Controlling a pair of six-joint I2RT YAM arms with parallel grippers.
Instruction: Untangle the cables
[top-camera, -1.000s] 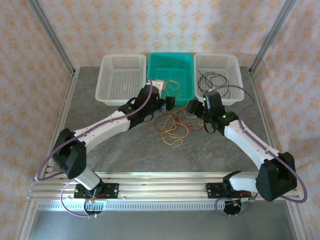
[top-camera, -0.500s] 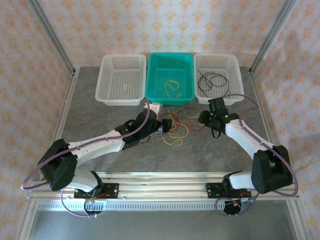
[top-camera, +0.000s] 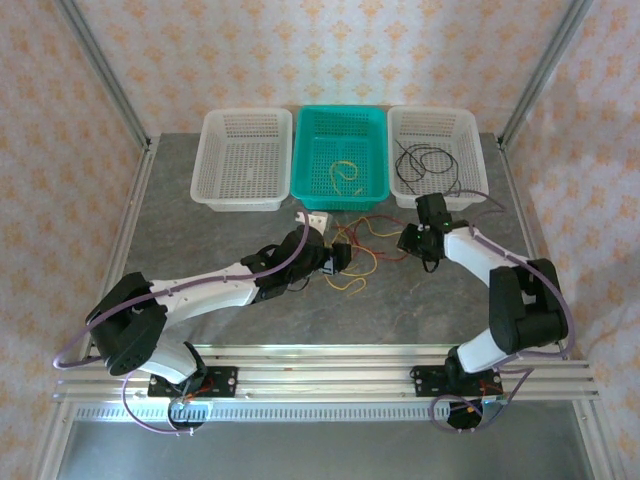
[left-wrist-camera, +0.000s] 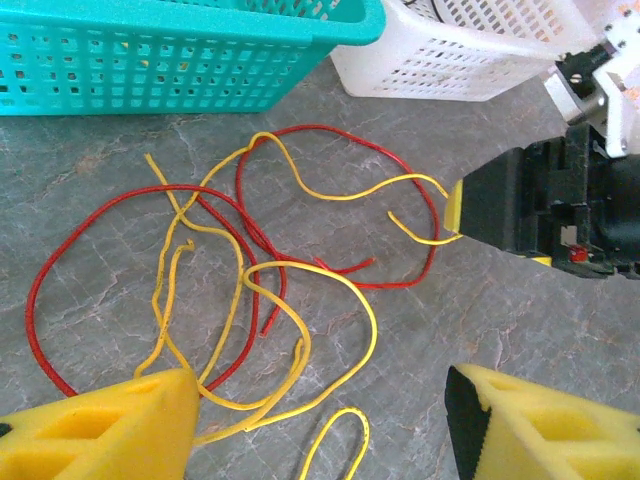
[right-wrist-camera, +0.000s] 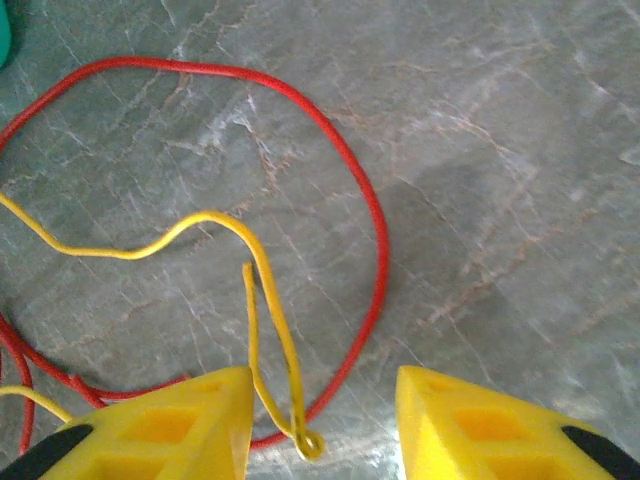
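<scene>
Two arms of white link shells and black joint housings: left arm (top-camera: 210, 283) at lower left of the top view, right arm (top-camera: 478, 254) at lower right. Thin purple cable (top-camera: 60, 352) looped alongside each. Black base plates (top-camera: 190, 382) with red and yellow wiring at the bottom edge. Left gripper (left-wrist-camera: 320, 400) and right gripper (right-wrist-camera: 320, 400): blocky yellow fingers (right-wrist-camera: 150, 430) with square hollow cells, black at the rear corners.

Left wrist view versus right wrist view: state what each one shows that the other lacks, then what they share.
Left wrist: teal basket, white basket, the tangle of red and yellow cables, and the right end effector. Right wrist: a close look at the yellow cable's curled end between its own open jaws. Both: the red cable looping on the grey table.
</scene>
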